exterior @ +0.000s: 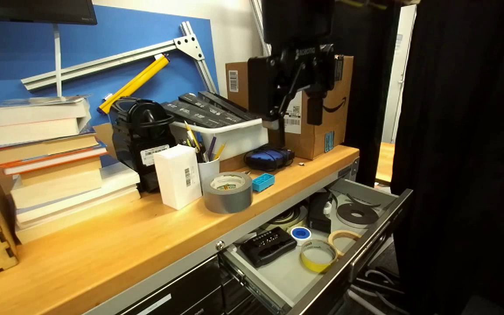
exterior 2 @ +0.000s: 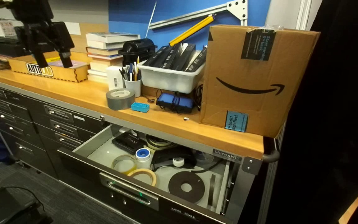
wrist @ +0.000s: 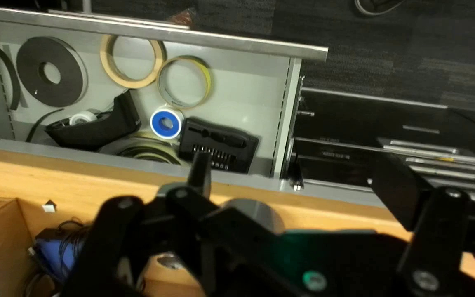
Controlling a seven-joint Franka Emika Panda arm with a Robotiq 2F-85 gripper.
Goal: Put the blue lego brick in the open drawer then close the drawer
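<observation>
The blue lego brick (exterior: 263, 182) (exterior 2: 140, 107) lies on the wooden worktop near its front edge, beside the grey tape roll (exterior: 228, 192) (exterior 2: 120, 99). In the wrist view the brick is hidden, apparently behind the gripper. The open drawer (exterior: 287, 272) (exterior 2: 82, 165) is pulled out below the worktop; in the wrist view its grey floor (wrist: 245, 93) shows at the upper left. My gripper (exterior: 298, 131) (exterior 2: 54, 64) is open and empty, fingers pointing down, held well above the worktop. In the wrist view its fingers (wrist: 299, 181) are wide apart.
The drawer holds several tape rolls, a black dispenser (exterior 2: 172, 157) and a black bit case (wrist: 221, 144). On the worktop stand a white box (exterior: 178, 177), a pen cup (exterior 2: 133, 88), a dark-blue corded device (exterior 2: 175, 102), a white bin (exterior 2: 169, 79), books and a cardboard box (exterior 2: 253, 71).
</observation>
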